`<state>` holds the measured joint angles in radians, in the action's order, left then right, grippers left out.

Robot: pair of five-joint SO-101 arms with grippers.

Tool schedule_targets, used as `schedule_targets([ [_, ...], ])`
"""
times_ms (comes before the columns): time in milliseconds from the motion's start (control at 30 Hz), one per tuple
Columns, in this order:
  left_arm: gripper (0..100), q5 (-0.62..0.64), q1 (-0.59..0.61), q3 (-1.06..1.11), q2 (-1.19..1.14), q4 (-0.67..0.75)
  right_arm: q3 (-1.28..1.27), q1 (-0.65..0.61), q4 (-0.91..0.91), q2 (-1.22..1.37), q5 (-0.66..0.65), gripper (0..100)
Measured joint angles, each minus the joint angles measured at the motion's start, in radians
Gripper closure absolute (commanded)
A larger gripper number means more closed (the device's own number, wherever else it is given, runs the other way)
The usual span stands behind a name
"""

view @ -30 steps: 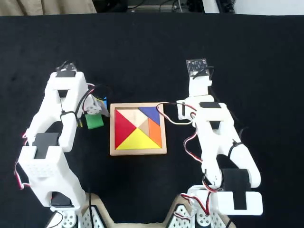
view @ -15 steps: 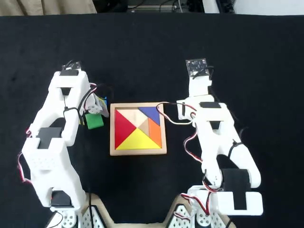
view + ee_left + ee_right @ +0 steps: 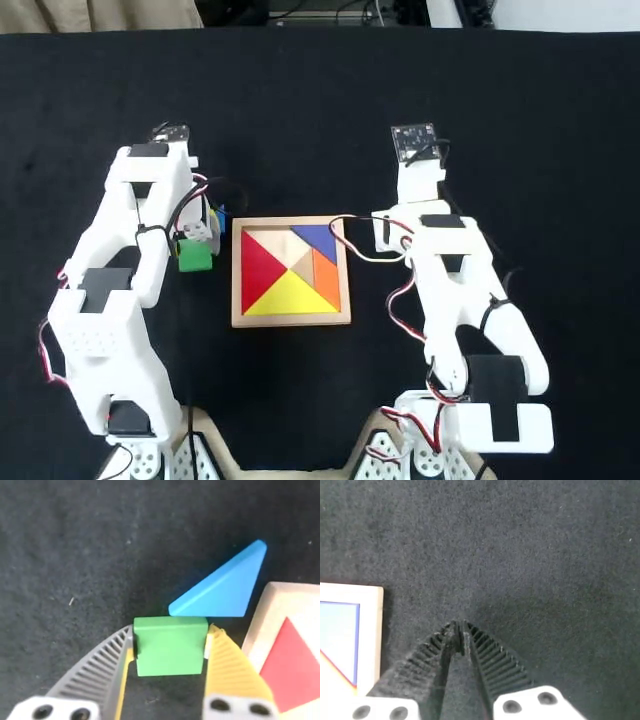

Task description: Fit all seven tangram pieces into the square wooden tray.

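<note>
While the left gripper (image 3: pixel 171 631) clamps the green square wooden piece (image 3: pixel 170 650) just left of the square wooden tray (image 3: pixel 238 272), beside the blue wooden triangle (image 3: pixel 220 592), lift clear before squaring it over the tray's gap.

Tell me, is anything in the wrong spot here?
Yes. Two pieces are outside the wooden tray: the blue triangle lies on the black cloth by the tray's edge, and the green square is pinched in the left gripper, right beside the triangle. Nothing looks broken.
</note>
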<state>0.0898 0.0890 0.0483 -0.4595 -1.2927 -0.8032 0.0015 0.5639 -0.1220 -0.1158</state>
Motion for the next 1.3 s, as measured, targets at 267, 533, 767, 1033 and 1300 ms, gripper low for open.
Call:
schedule_targets([
  [267, 90, -0.086, -0.077, -0.114, 0.069, -0.241, 0.0, 0.0, -0.012, 0.0, 0.0, 98.6],
  [533, 90, -0.318, -0.295, -0.135, 0.253, -0.249, 0.0, 0.012, -0.049, 0.0, -0.002, 98.6],
  [767, 90, -0.391, -0.333, -0.146, 0.152, -0.054, 0.0, 0.075, -0.083, 0.0, 0.0, 98.6],
  [1033, 90, -0.479, -0.431, -0.152, 0.014, -0.006, 0.0, 0.077, -0.141, 0.031, 0.0, 98.6],
  [1300, 90, -0.483, -0.442, -0.181, -0.017, -0.005, 0.0, 0.078, -0.146, 0.031, 0.0, 98.6],
])
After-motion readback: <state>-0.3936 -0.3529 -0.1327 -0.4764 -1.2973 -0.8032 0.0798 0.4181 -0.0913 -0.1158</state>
